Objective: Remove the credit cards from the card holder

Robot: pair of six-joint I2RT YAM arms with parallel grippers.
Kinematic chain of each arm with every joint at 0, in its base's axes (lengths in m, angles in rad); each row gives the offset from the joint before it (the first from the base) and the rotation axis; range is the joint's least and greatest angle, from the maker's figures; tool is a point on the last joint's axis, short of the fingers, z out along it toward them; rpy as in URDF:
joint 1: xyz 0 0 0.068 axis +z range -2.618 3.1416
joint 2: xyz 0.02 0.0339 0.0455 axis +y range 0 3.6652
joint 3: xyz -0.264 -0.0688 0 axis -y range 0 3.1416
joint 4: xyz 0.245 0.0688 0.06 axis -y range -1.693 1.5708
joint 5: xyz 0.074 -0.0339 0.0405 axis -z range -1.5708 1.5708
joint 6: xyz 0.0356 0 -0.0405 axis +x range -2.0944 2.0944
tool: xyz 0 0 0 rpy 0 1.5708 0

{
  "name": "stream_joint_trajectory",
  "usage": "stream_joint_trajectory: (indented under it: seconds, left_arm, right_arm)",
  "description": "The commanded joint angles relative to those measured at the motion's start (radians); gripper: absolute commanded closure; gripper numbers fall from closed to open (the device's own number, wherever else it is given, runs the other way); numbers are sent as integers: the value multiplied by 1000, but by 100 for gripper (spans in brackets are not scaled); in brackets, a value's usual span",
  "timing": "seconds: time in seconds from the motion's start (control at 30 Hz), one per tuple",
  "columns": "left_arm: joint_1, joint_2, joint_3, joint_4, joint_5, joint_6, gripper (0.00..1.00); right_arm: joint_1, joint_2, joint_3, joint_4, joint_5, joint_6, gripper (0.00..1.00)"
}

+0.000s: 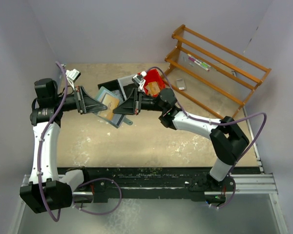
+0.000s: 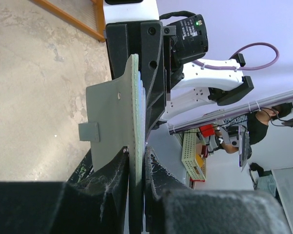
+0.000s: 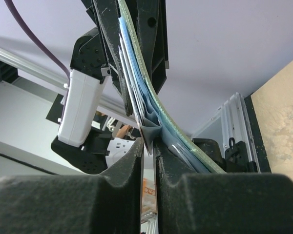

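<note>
Matte mint card holder [image 2: 110, 124], flat clear plastic pages [image 3: 135, 90]

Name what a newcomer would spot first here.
Both arms meet over mid-table, the left hand and right hand clamped on opposite edges of the mint-green card holder, held up off the table. Just behind them sits a red bin, and an orange wooden rack stands at the far right.

Overhead/close wrist cams, card holder [image 2: 111, 130] shared
</note>
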Motion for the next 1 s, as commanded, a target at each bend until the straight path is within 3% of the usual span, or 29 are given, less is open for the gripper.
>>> stream_joint_trajectory:
  seconds: [0.0,0.13,0.37,0.47,0.7,0.83,0.97]
  left_arm:
    - [0,-30,47,-26,52,43,81]
    - [0,-29,52,-52,43,75,80]
    - [1,-29,61,-62,53,75,55]
    - [1,-33,58,-50,57,67,52]
    - [0,-21,53,-103,71,116,77]
    - [0,-13,66,-122,73,131,80]
    - [1,-11,74,-108,66,112,80]
  right_arm:
    - [-7,-6,42,57,36,14,89]
    - [-8,-8,40,58,27,11,100]
    - [14,22,108,-12,18,-43,100]
    - [23,45,134,-28,-6,-43,100]
    - [24,74,212,-179,-120,-133,100]
    - [12,52,186,-194,-137,-156,100]
    - [1,15,108,-103,-107,-119,100]
